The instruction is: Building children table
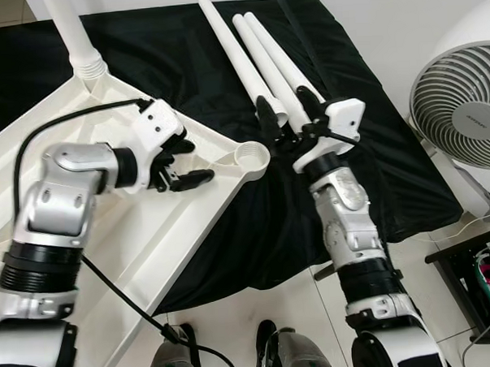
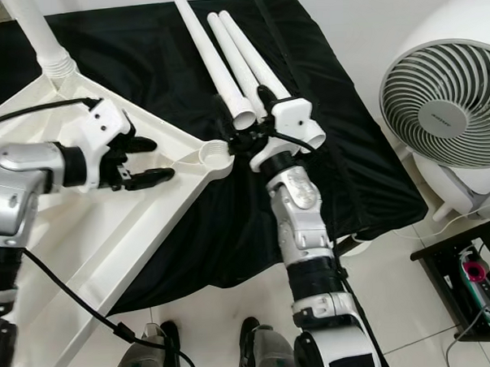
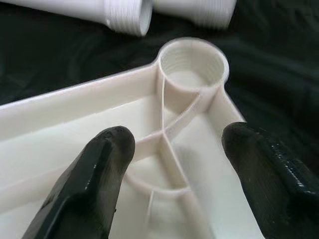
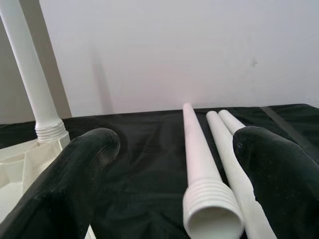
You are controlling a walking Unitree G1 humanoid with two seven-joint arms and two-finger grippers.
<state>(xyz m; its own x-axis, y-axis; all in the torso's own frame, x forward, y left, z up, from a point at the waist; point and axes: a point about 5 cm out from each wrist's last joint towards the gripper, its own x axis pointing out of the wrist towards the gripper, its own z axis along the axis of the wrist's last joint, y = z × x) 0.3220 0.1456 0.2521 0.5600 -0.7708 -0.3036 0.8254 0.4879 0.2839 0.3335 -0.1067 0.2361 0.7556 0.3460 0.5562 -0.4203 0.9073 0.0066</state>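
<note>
Upturned white plastic tabletop (image 1: 161,228) on black cloth (image 1: 183,64), left gripper (image 1: 177,164) spread above its threaded corner socket (image 1: 250,158), right gripper (image 1: 287,117) spread around three loose white legs (image 1: 260,57), white round fan (image 1: 461,109) beside.

Probably a room in a home: white tiled floor (image 1: 299,311), plain white wall (image 4: 174,55), big round white fan (image 2: 445,110), low dark shelf (image 1: 477,279) holding what may be a hair dryer.

head stereo: downward, near | wrists: close along fingers | shared: loose legs (image 1: 256,57)
</note>
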